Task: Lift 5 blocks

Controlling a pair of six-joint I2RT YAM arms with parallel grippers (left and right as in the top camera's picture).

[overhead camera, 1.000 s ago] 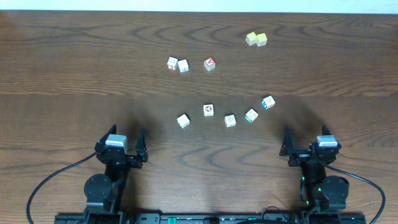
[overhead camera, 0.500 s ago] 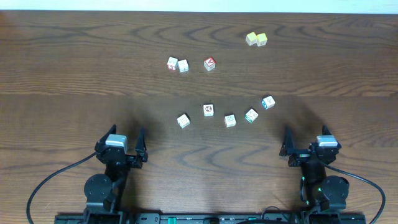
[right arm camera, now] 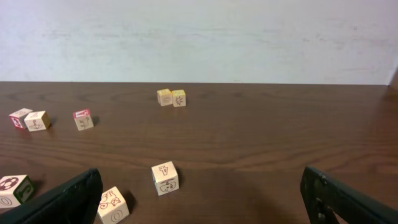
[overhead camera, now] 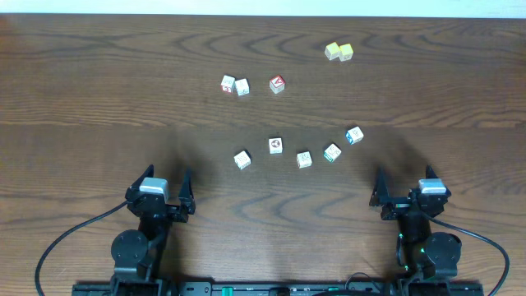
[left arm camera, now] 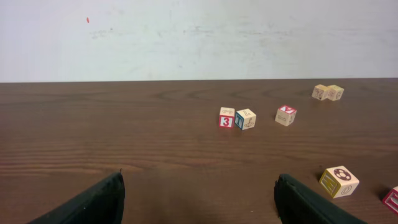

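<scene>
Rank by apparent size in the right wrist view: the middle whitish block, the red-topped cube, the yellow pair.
Largest: whitish block.
Next: red-topped cube.
Smallest: yellow cubes, both alike.
Being nearer may explain this ranking, not true size.

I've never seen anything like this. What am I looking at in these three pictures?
Two small robot arms sit at a wooden table. One picture looks down from above; the other two come from cameras on the arms' wrists, so the black shapes at their bottom edges are each arm's own fingers. The left gripper and right gripper stand open, holding nothing. On the table lie small cubes: an arc of five picture blocks nearest the arms, farther off a pair of cubes, a red-topped cube and two yellow cubes.
</scene>
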